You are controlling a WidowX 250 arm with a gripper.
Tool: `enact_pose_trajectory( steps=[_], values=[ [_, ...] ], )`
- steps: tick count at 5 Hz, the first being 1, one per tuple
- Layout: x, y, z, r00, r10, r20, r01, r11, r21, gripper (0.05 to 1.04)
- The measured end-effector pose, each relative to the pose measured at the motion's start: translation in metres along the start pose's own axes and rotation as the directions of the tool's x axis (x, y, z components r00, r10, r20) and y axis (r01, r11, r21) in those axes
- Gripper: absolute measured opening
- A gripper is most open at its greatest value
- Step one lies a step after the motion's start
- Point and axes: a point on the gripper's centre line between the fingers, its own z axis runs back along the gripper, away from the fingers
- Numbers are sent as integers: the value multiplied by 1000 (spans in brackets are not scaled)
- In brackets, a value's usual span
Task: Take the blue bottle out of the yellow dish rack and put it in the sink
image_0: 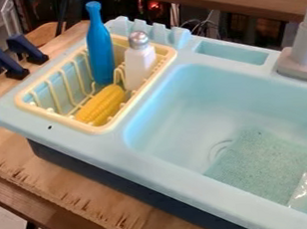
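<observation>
Wooden tabletop boards are supporting a pale-blue plastic toy sink; its yellow plastic rack is holding a blue bottle, white silver-topped shaker and yellow corn cob. I cannot tell the gripper's opening, hold or position relative to them.

No legible writing.
No text, label, brand, number or sign can be read anywhere in the frame.
</observation>
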Motion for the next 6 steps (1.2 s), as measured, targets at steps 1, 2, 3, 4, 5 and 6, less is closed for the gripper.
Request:
enact_pose_trajectory(
  steps=[1,2,3,4,5,6],
  values=[
    [5,9,-14,1000,12,-19,-12,1000,-5,1001],
    [12,10,-17,1000,2,11,-2,1000,-10,1001],
    [19,4,-21,999,-23,38,25,999,-33,1001],
    [25,-9,-23,997,-47,54,50,997,-52,1001],
    [31,-15,-31,998,-44,52,47,997,-68,1001],
    [34,-16,-39,999,-38,35,40,996,-75,1001]
  ],
)
